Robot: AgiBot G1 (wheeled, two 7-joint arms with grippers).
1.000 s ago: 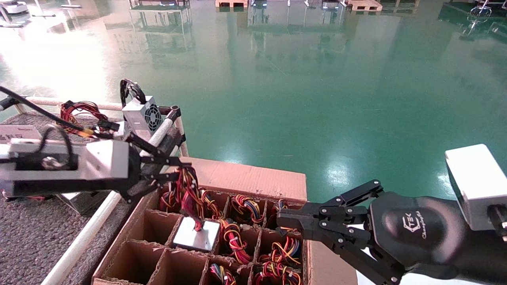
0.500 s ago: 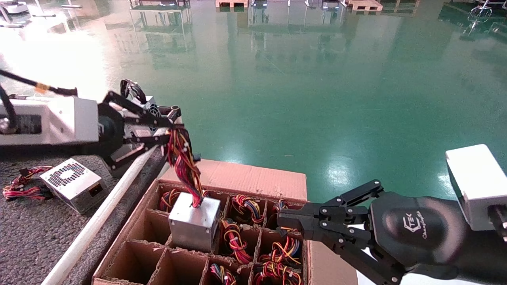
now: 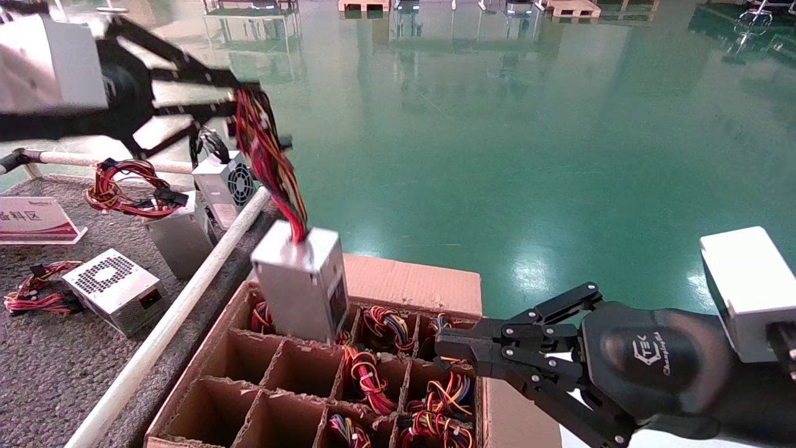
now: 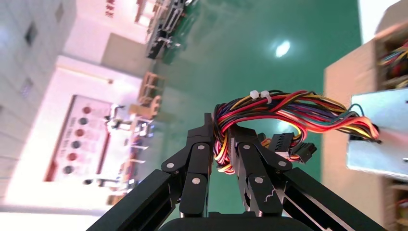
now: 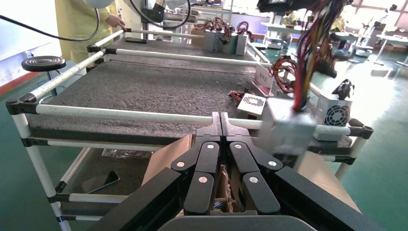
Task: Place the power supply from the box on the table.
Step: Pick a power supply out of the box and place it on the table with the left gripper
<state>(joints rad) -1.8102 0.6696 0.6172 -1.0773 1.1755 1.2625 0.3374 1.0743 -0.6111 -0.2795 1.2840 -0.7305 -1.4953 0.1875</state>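
The power supply [image 3: 298, 283], a plain silver-grey brick, hangs upright by its red, yellow and black wire bundle [image 3: 267, 168]. Its lower end is level with the top of the box's cells. My left gripper [image 3: 249, 102] is high at the upper left, shut on that bundle; the left wrist view shows the wires pinched between its fingers [image 4: 221, 127], with the brick [image 4: 380, 137] dangling beyond. The box [image 3: 404, 283] is a brown carton with a cardboard grid. The table [image 3: 56, 367] is the grey mat to the left. My right gripper [image 3: 438, 348] is shut and empty over the box's right side.
On the mat lie a perforated-face unit [image 3: 115, 289], a plain unit [image 3: 177, 233], a fan-grille unit [image 3: 227, 180] and a red-and-white sign [image 3: 31, 219]. A white pipe rail [image 3: 180, 311] separates mat and box. Several cells hold coloured wire bundles [image 3: 435, 398].
My left gripper has risen and drawn back to the left with the wire bundle, lifting the power supply up out of its cell. The right arm has not moved.
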